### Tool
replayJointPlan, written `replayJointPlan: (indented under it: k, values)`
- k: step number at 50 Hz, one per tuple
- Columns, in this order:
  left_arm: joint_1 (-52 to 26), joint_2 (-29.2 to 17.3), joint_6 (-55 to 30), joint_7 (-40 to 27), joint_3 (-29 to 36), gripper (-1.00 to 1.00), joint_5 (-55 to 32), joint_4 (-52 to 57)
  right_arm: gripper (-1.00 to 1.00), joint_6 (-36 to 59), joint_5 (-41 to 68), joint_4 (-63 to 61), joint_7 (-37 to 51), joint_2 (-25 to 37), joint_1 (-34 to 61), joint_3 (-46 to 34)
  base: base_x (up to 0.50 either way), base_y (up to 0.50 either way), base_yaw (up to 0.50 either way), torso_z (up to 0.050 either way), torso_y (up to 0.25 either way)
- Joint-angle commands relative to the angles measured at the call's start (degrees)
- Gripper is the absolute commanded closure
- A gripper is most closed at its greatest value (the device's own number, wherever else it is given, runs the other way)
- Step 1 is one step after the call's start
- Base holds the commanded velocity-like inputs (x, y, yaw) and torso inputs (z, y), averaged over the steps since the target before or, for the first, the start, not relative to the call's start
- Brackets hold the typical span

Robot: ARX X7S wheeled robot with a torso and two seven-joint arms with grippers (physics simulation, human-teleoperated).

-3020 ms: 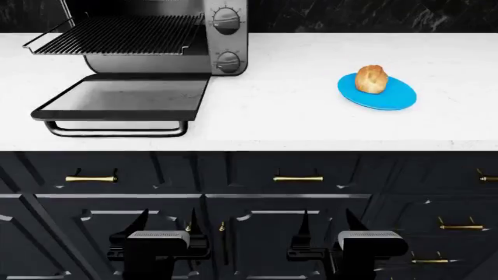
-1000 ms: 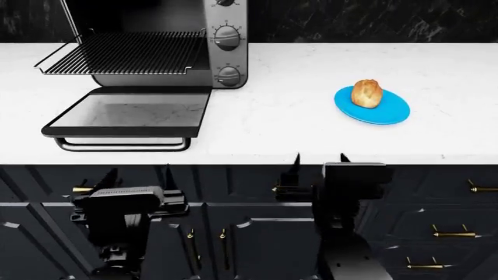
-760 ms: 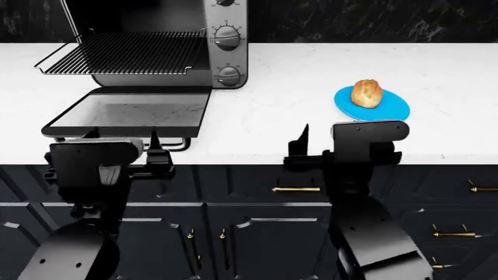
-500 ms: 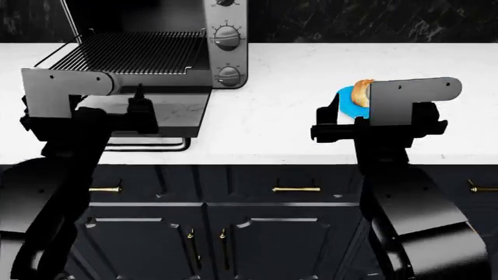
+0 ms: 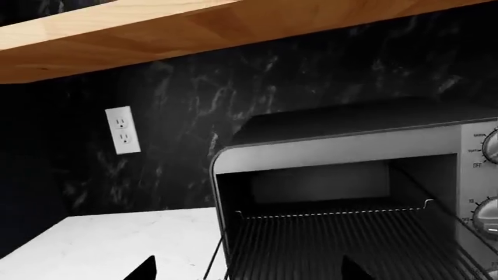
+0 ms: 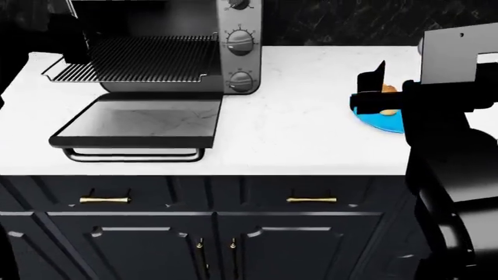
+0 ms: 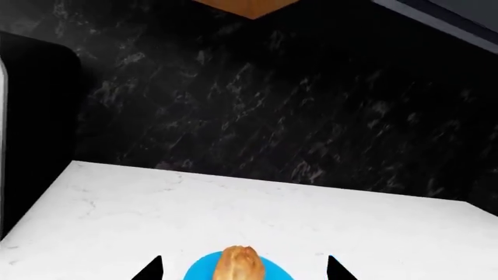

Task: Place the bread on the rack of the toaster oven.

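I have the right gripper spread wide and lined up on the bread, which sits on the blue plate, ready to grab. The left gripper, also spread and empty, faces the rack, pulled out over the dropped door for loading.

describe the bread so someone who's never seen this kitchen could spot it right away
Start at the toaster oven on the white counter, its door dropped open and its black rack showing, then look far along the counter to the flat blue plate. The bread sits on that plate: a roundish, bumpy, golden-brown roll, the only food in sight, framed by the right gripper.
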Motion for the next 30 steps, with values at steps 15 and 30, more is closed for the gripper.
replayJointPlan:
  k: [15, 30]
  values:
    - [-4.71, -4.36, -3.4, 2.73, 0.49, -1.0, -0.63, -1.92, -1.0, 11.23, 2.56, -11.38, 3.39, 4.48, 0.16, 3.75, 0.38, 0.24, 0.0, 0.0, 0.0]
    - [-4.89, -6.45, -5.62, 3.3, -0.04, -1.0, -1.25, -0.95, -1.0, 11.31, 19.93, -9.53, 16.99, 7.33, -0.2, 8.49, 0.37, 0.13, 0.0, 0.0, 0.0]
